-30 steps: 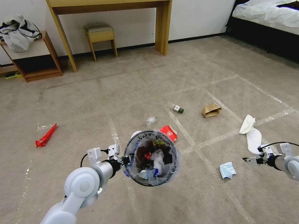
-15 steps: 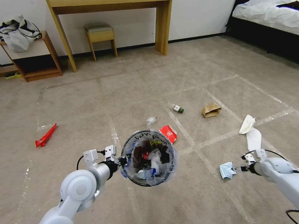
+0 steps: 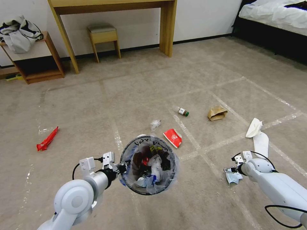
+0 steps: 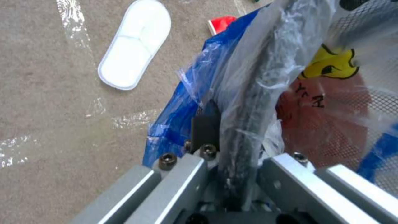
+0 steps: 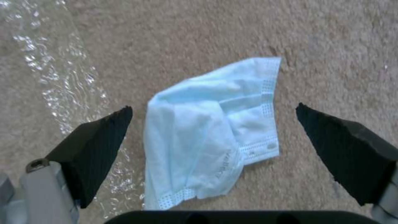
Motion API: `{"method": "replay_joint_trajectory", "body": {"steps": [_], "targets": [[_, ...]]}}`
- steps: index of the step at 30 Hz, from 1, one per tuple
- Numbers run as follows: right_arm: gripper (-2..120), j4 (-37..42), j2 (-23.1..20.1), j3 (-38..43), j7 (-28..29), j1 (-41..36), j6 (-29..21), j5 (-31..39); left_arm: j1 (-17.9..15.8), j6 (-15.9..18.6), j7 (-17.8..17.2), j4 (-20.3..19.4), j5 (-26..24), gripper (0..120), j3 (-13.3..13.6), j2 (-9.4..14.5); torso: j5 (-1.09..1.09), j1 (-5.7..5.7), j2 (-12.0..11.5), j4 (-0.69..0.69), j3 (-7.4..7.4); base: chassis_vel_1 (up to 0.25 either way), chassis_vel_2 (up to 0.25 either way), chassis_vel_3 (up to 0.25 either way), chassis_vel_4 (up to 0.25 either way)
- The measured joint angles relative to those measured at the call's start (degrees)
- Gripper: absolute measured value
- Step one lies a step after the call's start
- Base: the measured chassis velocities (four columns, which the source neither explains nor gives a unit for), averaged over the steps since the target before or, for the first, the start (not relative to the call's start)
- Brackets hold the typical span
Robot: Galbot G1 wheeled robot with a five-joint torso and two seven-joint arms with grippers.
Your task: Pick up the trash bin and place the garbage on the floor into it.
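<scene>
My left gripper [image 3: 120, 166] is shut on the rim of the trash bin [image 3: 150, 138], a dark mesh bucket lined with a clear, blue-edged bag and holding litter. In the left wrist view the gripper [image 4: 232, 161] clamps the bagged rim [image 4: 244, 124]. My right gripper [image 3: 231, 171] is low over the blue face mask [image 3: 234, 178] on the beige floor [image 3: 198, 204]. In the right wrist view the gripper [image 5: 213, 107] is open, and the mask [image 5: 211, 133] lies between its fingers [image 5: 99, 146], untouched.
More garbage lies around: a red wrapper [image 3: 172, 137] beside the bin, another red wrapper [image 3: 47, 139] at left, a small bottle [image 3: 183, 111], a brown paper bag [image 3: 216, 112], white slippers [image 3: 259, 139], crumpled tissue [image 3: 155, 124]. A stool [image 3: 103, 36], desk and bed [image 3: 275, 16] stand far back.
My right arm has swung left and down until its open gripper straddles the face mask. My left arm has carried the bin slightly left and nearer to me.
</scene>
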Motion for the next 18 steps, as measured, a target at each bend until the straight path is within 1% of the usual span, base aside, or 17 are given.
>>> {"method": "replay_joint_trajectory", "body": {"steps": [6,14,17,18], "targets": [[100,-0.50,1.49,1.46,1.20,-2.01,0.14,-1.26,1.05,0.00,0.11,-0.35,0.69,0,-0.17,-0.20,0.00,0.00,0.00,0.01,0.00,0.000,0.000,0.000,0.000],[100,-1.06,3.34,3.34,2.58,-4.34,1.18,-4.06,2.30,-0.08,0.67,-0.80,0.94,0,-1.14,0.33,0.00,0.00,0.01,0.00,0.00,0.000,0.000,0.000,0.000],[97,-1.77,3.79,3.74,2.90,-4.34,1.36,-4.62,2.58,-0.14,0.87,-0.87,1.15,0,-1.16,0.33,-0.01,0.00,0.01,0.02,-0.01,0.000,0.000,0.000,0.000],[93,-2.04,3.94,3.90,2.78,-4.28,1.58,-4.73,2.65,-0.20,1.00,-0.87,1.32,0,-1.15,0.25,-0.03,-0.01,0.01,0.02,-0.01,0.000,0.000,0.000,0.000]]}}
